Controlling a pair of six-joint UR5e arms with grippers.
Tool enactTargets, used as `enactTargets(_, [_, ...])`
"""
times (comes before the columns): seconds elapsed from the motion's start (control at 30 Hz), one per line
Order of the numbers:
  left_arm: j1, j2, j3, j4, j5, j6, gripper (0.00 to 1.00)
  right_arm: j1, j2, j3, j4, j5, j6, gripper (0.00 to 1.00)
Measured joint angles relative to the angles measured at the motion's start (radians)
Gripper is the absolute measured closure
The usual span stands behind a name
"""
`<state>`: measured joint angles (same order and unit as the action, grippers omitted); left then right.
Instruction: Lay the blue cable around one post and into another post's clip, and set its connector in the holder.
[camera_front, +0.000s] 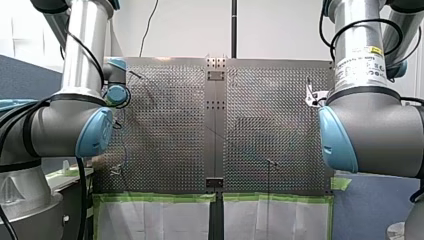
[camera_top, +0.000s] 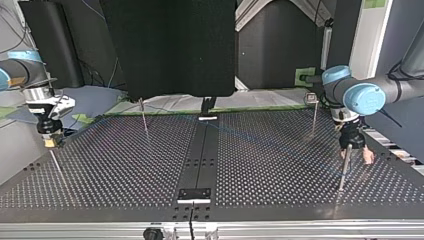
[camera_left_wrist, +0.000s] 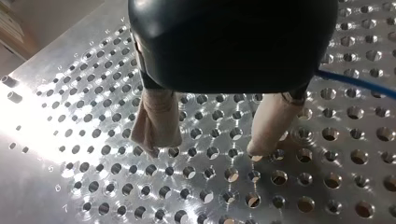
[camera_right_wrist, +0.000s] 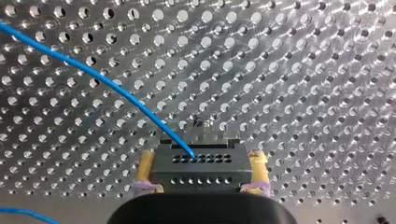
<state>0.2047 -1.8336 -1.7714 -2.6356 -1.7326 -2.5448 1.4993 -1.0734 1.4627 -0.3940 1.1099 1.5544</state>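
In the right wrist view my right gripper is shut on a black connector, with yellow pads on both its sides. The blue cable leaves the connector's face and runs away over the perforated plate. In the top view this gripper hangs low at the left edge. My left gripper is open just above the plate, with beige pads and nothing between them. The blue cable passes beside one finger. In the top view my left gripper stands at the top of a thin post.
Two more thin posts stand near the plate's far edge in the top view, one bare and one with a small clip on top. A dark centre strip carries two black brackets. Green-taped white sheets hang at the plate's near edge in the front view.
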Motion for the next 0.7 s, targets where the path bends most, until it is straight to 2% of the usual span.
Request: enactTargets(0.7, [0.002, 0.000, 0.000, 0.000, 0.000, 0.000, 0.01, -0.003, 0.005, 0.000, -0.021, -0.001, 0.010, 1.00])
